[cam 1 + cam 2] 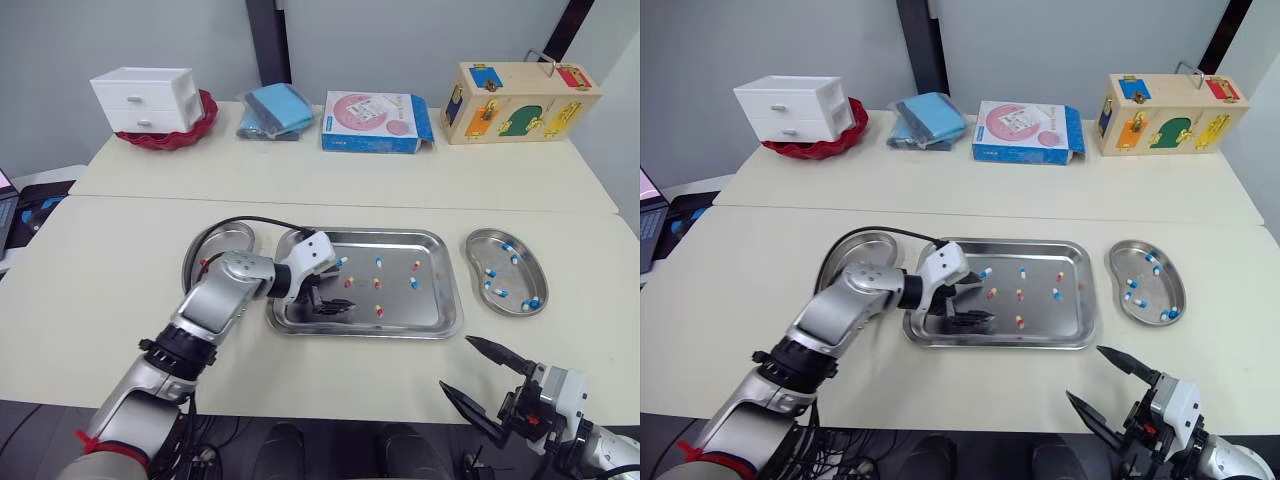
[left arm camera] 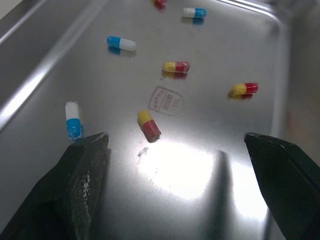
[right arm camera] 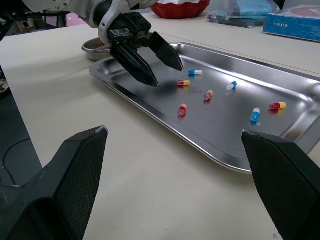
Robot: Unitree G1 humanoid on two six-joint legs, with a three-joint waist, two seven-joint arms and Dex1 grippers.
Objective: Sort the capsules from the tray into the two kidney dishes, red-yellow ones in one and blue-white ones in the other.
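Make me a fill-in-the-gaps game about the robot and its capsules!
The dish on the right holds only ____-and-white capsules. Over the tray, the ____ pincer hangs open. The right pincer is ____ and holds nothing.
Missing words: blue, left, open.

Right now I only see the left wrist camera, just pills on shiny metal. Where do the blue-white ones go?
Observer: Blue-white capsules lie in the right kidney dish, just past the tray's right end.
Operator: And the red-yellow ones?
Observer: The left kidney dish sits beside the tray's left end.
Operator: What's my other hand doing?
Observer: The right gripper hangs open near the table's front edge, short of the tray.
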